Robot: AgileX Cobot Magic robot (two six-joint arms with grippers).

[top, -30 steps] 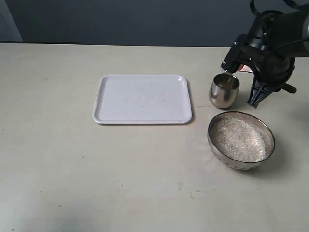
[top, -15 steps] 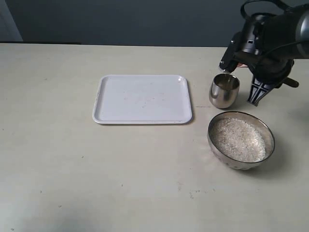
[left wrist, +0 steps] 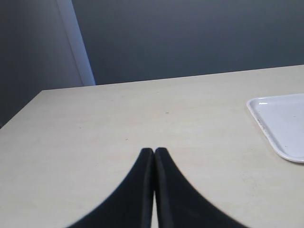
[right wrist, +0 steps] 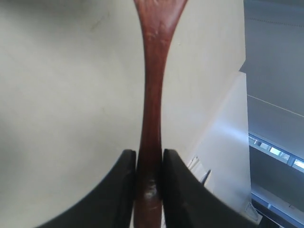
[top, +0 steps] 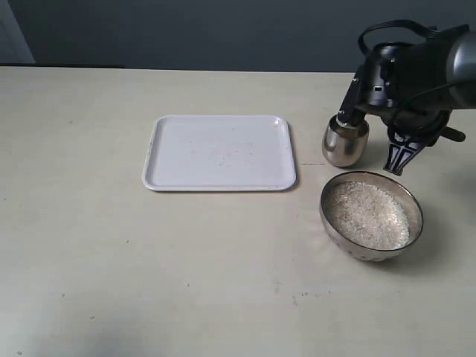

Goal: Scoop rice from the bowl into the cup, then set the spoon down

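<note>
Exterior view, bench (top: 111,260) stock:
- Bowl (top: 332,227): upright at the right, well back from the front edge; partly filled with rice (top: 368,214), well below the rim.
- Cup (top: 344,145): upright, just behind the bowl and apart from it, near the right edge of the tray (top: 219,152). Mouth hidden by the dark front end of the right arm (top: 405,74), bent down over it. Contents not visible.
- Tray: bare apart from a few specks too small to identify.

Right wrist view:
- Right claw (right wrist: 149,153): clamped on the spoon (right wrist: 154,71), both pads pressed against the handle low down.
- Spoon: handle running straight out from the claw, widening toward a head cut off by the picture edge. Load on the head impossible to tell.

Left wrist view:
- Left claw (left wrist: 154,152): fingers pressed together, nothing between them, above bare bench with only a tray corner in sight. No part in the work.

Progress, as a judgement:
- Scooping stage probably at the delivery point, with the spoon carried to the cup and likely tipping or about to tip.
- Amount transferred unknown.
- Outstanding: finishing the pour, possibly further scoops, then laying the spoon down and letting go.
</note>
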